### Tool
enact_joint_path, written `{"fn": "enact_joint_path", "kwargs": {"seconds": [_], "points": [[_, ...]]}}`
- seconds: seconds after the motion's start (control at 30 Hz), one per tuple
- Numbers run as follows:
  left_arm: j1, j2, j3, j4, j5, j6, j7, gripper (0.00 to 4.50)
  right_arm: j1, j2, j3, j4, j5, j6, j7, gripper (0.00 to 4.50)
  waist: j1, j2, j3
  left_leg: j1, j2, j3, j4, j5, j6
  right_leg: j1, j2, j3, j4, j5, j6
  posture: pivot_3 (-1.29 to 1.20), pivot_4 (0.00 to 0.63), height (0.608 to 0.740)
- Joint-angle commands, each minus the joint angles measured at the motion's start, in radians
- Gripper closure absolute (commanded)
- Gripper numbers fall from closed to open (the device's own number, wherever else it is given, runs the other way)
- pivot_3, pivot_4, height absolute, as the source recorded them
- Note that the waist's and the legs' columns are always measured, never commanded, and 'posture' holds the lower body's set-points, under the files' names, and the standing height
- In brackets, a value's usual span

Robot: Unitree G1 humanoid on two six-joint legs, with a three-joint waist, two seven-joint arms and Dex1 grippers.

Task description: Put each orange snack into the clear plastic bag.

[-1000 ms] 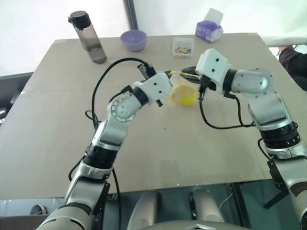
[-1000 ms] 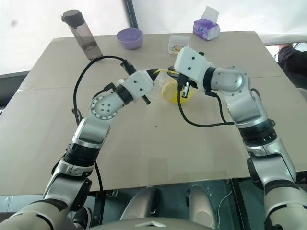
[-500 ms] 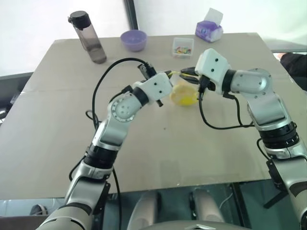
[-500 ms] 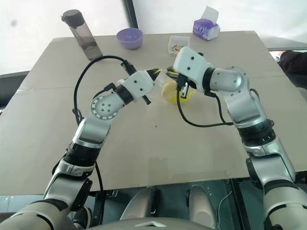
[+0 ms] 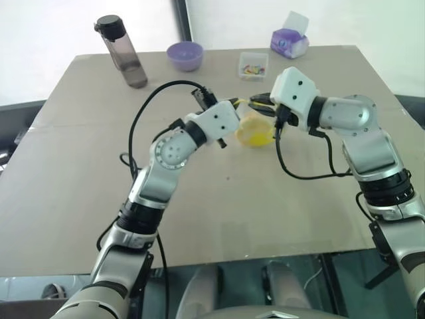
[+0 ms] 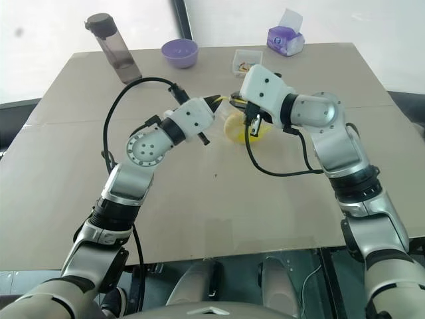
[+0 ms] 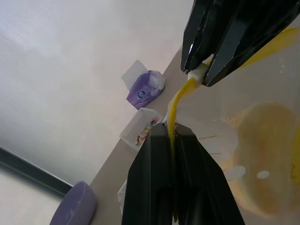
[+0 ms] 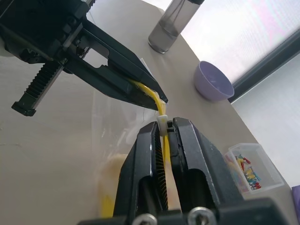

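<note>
Yellow zip strip (image 8: 161, 112) is what both tools hold. The left gripper (image 7: 171, 136) is clamped narrow on it, and the right gripper (image 8: 165, 125) is pinched tight on a small white slider riding the same strip, just beside the left fingertips. The strip runs between them, so its long axis lies roughly along the line from one gripper to the other, and both arms are equally near it. Any pull along the zip would, I judge, turn on that line: one gripper anchoring the strip, the other travelling along it.

Below the strip hangs the bag (image 5: 251, 119), lifted above the table (image 5: 199, 212). The snack (image 5: 255, 131) sits inside the bag, under and slightly nearer than the strip, low between the two grippers.
</note>
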Motion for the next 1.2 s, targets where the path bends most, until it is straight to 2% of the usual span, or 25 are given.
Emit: {"fn": "enact_joint_path", "kwargs": {"seconds": [0.03,0.33,0.47,0.7,0.93,1.2], "points": [[-0.009,-0.006,-0.002,-0.04,-0.006,-0.021,0.002,4.5,-0.014,-0.005,-0.018,-0.029,0.004,-0.012,0.0,4.31,0.0,0.0,0.0,0.0,0.0,0.0,0.0,0.0,0.0,0.0,0.0,0.0,0.0,0.0,0.0,0.0,0.15,0.74],[-0.008,0.011,0.014,-0.019,0.024,-0.01,0.026,4.5,-0.01,-0.012,-0.015,-0.026,-0.007,-0.011,-0.003,4.31,0.0,0.0,0.0,0.0,0.0,0.0,0.0,0.0,0.0,0.0,0.0,0.0,0.0,0.0,0.0,0.0,0.15,0.74],[-0.03,0.049,0.086,0.068,0.114,0.142,0.139,4.5,-0.003,-0.023,-0.02,-0.023,-0.014,-0.008,-0.006,4.31,-0.001,0.0,0.0,0.0,0.0,0.0,0.0,0.0,0.0,0.0,0.0,0.0,0.0,0.0,0.0,0.0,0.15,0.74],[-0.03,0.071,0.106,0.091,0.161,0.218,0.228,4.5,0.004,-0.034,-0.02,-0.027,-0.017,-0.002,-0.007,4.31,0.001,0.0,0.0,0.0,0.0,0.0,0.0,0.0,0.0,0.0,0.0,0.0,0.0,0.0,0.0,0.0,0.15,0.74],[-0.021,0.049,0.085,0.063,0.136,0.202,0.212,4.5,0.006,-0.033,-0.021,-0.03,-0.014,0.002,-0.006,4.31,0.003,0.0,0.0,0.0,0.0,0.0,0.0,0.0,0.0,0.0,0.0,0.0,0.0,0.0,0.0,0.0,0.15,0.74],[-0.029,-0.025,0.068,-0.016,-0.007,0.068,0.137,4.5,0.009,-0.028,-0.025,-0.038,0.005,0.01,-0.003,4.31,0.003,0.0,0.0,0.0,0.0,0.0,0.0,0.0,0.0,0.0,0.0,0.0,0.0,0.0,0.0,0.0,0.15,0.74]]}}
